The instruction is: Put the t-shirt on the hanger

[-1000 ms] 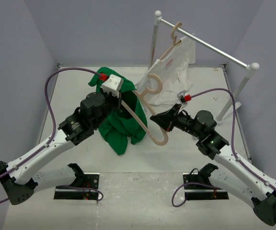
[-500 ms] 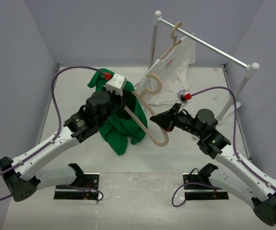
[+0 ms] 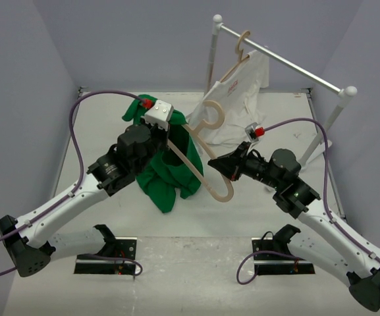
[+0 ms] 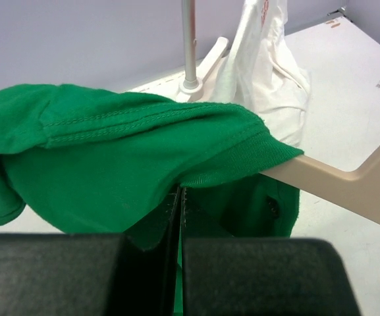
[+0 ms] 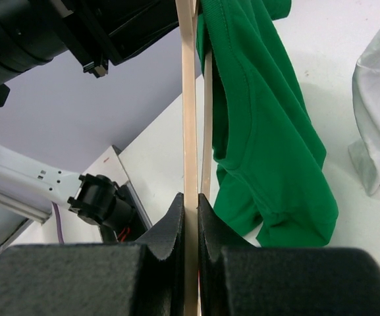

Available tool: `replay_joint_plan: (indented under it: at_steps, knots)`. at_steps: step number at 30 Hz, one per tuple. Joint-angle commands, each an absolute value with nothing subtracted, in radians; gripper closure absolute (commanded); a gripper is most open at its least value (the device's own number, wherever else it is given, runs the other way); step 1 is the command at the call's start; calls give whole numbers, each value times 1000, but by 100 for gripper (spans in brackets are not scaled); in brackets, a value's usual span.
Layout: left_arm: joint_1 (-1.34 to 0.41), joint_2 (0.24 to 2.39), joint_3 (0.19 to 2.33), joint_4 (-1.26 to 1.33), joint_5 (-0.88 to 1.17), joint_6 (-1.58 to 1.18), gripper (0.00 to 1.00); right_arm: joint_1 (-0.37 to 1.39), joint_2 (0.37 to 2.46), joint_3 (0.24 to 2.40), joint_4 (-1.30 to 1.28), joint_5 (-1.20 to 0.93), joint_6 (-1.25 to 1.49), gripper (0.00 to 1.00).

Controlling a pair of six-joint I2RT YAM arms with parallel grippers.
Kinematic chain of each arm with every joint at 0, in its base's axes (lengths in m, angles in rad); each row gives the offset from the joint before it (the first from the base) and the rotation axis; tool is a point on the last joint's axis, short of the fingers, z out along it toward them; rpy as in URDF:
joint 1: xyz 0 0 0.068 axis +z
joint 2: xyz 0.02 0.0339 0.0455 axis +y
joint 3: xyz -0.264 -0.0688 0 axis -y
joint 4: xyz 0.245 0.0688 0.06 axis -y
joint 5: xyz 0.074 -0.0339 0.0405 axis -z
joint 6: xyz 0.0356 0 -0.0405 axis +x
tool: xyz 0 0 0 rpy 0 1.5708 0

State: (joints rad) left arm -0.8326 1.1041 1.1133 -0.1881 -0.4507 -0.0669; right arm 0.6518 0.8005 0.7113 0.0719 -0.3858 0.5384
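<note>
The left gripper is seen closed, its two dark fingers pressed together, and a fold of the t-shirt appears to be pinched in the seam between them, with cloth lying over the left-hand finger. Just above and beyond these fingertips the green fabric is bunched in a thick roll over one arm of the hanger. The hanger's bare pale wood emerges from the ribbed hem to the right of the gripper. The right gripper is clamped on the thin edge of the other arm of the same hanger, and the wood runs straight ahead from between its fingertips. Beyond those fingertips and to their right the t-shirt is seen hanging down in loose folds. From above, the hanger is shown held off the table between the two grippers, with its hook turned away from both. Most of the t-shirt is gathered under and around the left gripper; whether its lowest fold touches the table cannot be told. Behind the right gripper, and apart from it, a white garment is hung on a second hanger from a rail.
</note>
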Motion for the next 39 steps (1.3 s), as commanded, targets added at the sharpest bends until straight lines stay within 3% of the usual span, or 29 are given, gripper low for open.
replay_joint_plan:
  at_steps: [1, 13, 16, 18, 19, 21, 22, 23, 28, 29, 30, 31, 33, 37, 39]
  knots:
    - [-834, 1071, 1138, -159, -426, -63, 100, 653, 813, 793, 94, -335, 542, 100]
    - [-834, 1024, 1096, -215, 39, -130, 100, 652, 920, 985, -91, -132, 477, 100]
    - [-834, 1003, 1105, -241, 31, -138, 100, 653, 963, 1036, -139, -84, 463, 100]
    - [-834, 998, 1127, -286, -116, -156, 100, 653, 963, 1028, -138, -95, 464, 100]
    - [-835, 997, 1138, -299, -190, -161, 93, 653, 962, 1025, -137, -107, 465, 100]
    - [-834, 1012, 1153, -322, -318, -153, 39, 654, 928, 984, -111, -143, 495, 100]
    - [-834, 1025, 1156, -313, -339, -138, 23, 657, 911, 964, -99, -155, 505, 100]
    - [-834, 1040, 1157, -294, -359, -127, 1, 662, 903, 955, -97, -170, 510, 100]
    - [-834, 1134, 1199, -210, -362, -79, 0, 690, 876, 958, -112, -227, 513, 100]
    - [-834, 1160, 1216, -203, -365, -72, 4, 693, 872, 959, -115, -230, 512, 100]
    - [-834, 1181, 1232, -200, -372, -67, 14, 695, 869, 959, -118, -232, 511, 100]
    - [-834, 1199, 1246, -197, -383, -65, 31, 696, 865, 959, -123, -233, 511, 100]
    - [-834, 1214, 1248, -182, -411, -66, 56, 697, 856, 955, -124, -236, 508, 100]
    - [-833, 1228, 1245, -164, -492, -60, 58, 698, 832, 950, -124, -257, 509, 100]
    - [-831, 1233, 1247, -167, -512, -53, 70, 698, 825, 948, -123, -262, 508, 100]
